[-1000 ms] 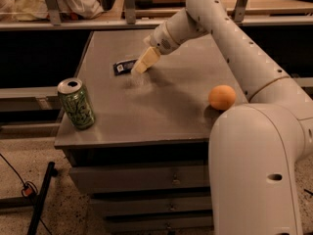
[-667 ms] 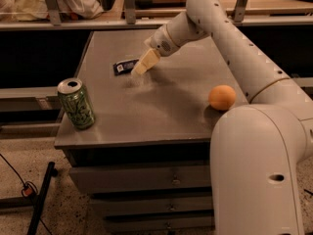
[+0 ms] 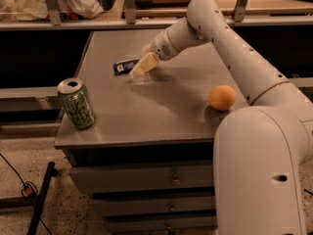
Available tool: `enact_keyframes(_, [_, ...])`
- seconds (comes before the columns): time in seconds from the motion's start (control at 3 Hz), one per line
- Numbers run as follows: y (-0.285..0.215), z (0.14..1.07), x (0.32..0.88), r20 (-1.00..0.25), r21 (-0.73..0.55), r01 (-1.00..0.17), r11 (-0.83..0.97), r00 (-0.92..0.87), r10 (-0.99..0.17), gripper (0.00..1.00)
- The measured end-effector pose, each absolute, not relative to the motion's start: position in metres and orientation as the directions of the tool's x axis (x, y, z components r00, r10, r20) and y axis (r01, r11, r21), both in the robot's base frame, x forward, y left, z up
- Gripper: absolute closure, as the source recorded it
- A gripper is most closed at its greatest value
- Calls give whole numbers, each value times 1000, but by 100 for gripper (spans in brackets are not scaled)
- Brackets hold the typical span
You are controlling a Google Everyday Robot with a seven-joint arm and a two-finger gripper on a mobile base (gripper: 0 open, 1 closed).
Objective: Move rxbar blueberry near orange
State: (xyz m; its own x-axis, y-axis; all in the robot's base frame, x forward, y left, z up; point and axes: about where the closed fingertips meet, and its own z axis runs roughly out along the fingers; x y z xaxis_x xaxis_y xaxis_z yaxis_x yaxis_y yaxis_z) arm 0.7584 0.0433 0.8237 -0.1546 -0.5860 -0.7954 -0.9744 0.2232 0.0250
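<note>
Three things across tabletop (image 3: 161, 119): green can (image 3: 76, 104) front left; rxbar blueberry (image 3: 126, 65) flat near back, jaws just beside its right end, opening impossible to tell, no visible hold; orange (image 3: 222, 97) well apart by right edge. Risks: skidding thin wrapper away on approach, later rolling orange off.

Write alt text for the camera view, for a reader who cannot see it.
A white robot arm reaches over a grey table, its gripper low beside the rxbar blueberry at the far side. The orange sits near the right edge; a green drink can stands front left.
</note>
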Motion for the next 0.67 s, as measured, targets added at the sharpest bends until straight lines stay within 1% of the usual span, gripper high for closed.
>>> enact_keyframes(0.67, [49,818,757,-798,36,-975,219,-160,-581,64])
